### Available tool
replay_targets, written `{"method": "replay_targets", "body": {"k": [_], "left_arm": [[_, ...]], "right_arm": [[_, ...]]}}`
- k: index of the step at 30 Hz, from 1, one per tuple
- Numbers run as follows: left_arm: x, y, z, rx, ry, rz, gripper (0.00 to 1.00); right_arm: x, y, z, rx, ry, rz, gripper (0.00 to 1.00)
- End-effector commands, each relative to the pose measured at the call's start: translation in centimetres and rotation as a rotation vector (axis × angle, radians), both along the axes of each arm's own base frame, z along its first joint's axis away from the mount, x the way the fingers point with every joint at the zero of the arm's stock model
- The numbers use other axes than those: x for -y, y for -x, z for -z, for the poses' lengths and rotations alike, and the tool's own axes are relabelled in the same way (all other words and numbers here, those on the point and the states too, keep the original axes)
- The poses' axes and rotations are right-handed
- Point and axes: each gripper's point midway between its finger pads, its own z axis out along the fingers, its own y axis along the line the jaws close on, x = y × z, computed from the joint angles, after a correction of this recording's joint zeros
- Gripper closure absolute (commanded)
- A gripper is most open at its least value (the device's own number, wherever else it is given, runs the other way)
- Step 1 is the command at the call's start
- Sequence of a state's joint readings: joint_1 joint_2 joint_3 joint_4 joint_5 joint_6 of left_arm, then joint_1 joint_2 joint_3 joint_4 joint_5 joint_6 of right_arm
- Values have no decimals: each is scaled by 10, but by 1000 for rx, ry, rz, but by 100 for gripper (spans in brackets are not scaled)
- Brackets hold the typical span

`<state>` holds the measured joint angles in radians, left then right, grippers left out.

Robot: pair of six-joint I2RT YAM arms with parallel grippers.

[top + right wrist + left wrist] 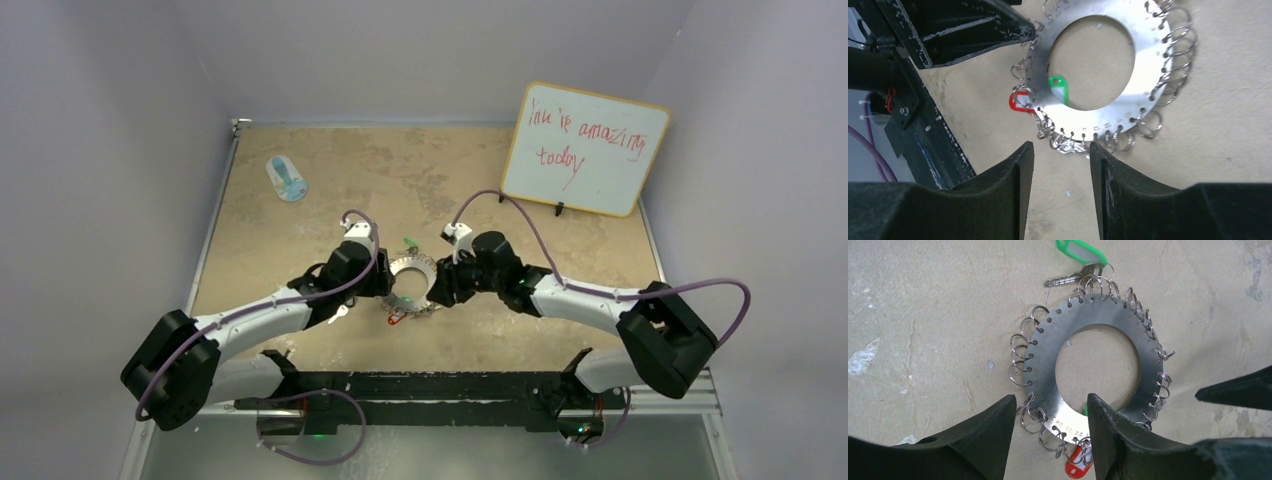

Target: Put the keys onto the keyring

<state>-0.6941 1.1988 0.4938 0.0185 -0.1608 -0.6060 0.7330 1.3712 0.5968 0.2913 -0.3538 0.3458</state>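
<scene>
Two hands: left hand (pixel 1052 399) and right hand (pixel 1060 146), fingers apart, both empty.
Keyring: large flat silver metal ring (pixel 1048 347), mid tabletop (pixel 330 200), toward near edge.
Keys: green-tagged silver key (pixel 1068 279) and red-tagged silver key (pixel 1078 466), probably already looped.
Technique: pin rim before threading.

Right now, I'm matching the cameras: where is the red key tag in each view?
Top external: red key tag at the near edge of the keyring, between the arms.
Left wrist: bottom edge, under the keyring.
Right wrist: left of the keyring, mid-height.
Shared landmark: the round hole of the keyring.
</scene>
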Motion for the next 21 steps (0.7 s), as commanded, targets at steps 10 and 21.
{"method": "replay_targets", "body": {"k": [10, 21], "left_arm": [[-2, 2, -8, 29, 19, 0, 40], [2, 3, -5, 20, 28, 14, 39]], "right_arm": [[-45, 30, 2, -45, 82, 74, 60], [-60, 38, 22, -100, 118, 97, 62]]}}
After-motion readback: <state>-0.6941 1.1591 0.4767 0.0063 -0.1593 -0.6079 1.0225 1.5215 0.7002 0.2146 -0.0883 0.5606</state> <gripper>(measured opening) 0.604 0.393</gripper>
